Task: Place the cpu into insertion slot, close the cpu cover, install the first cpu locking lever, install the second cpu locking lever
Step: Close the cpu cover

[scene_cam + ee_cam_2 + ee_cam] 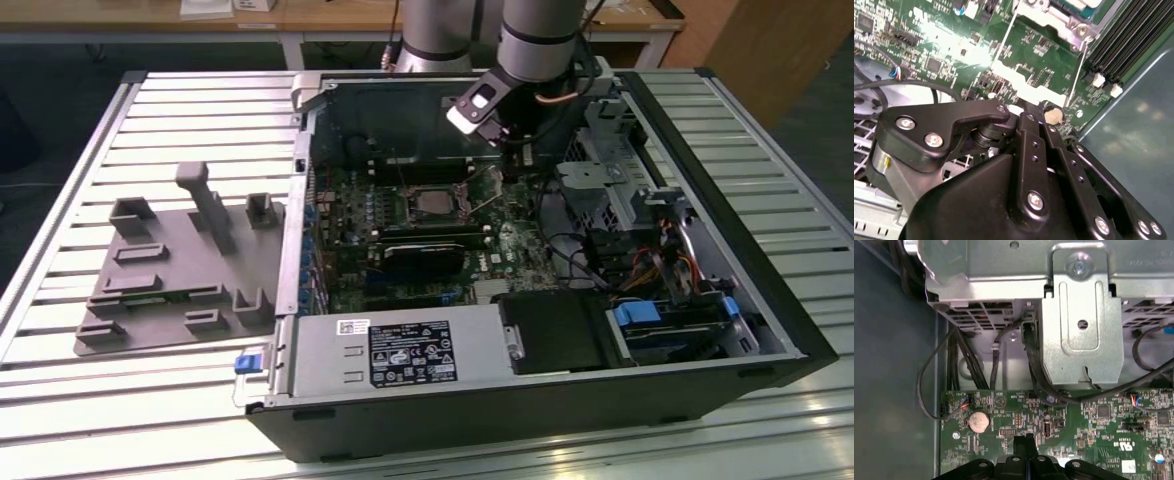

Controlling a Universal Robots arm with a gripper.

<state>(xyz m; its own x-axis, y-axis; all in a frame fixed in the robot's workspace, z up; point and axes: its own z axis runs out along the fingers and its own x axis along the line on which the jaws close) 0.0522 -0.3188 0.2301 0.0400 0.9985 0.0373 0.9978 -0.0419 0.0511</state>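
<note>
grey fixture tray [160,270] is well apart from the gripper [514,148], toward the exterior view's left, outside the pc case [534,420]. power supply label [414,355] also well apart from the gripper. it has print but it's too small to tell, so no brand given.

cpu [434,203] looks seated in the insertion slot [404,205], near the gripper on the exterior view's left. cpu cover [462,204] seems down around it, not sure.

gripper is low over the motherboard [1094,440]. jaws look pressed together, nothing seen between them. coin battery [979,421] is near the tips. thin locking lever [1081,65] runs close past. can't tell if it's latched. drive cage [601,180] just beside the gripper, exterior view's right.

handling, judged: cpu is light, stiff, flat, with fragile contacts underneath. take it by opposite edges. lever is springy slick wire, so push near its bent end.
</note>
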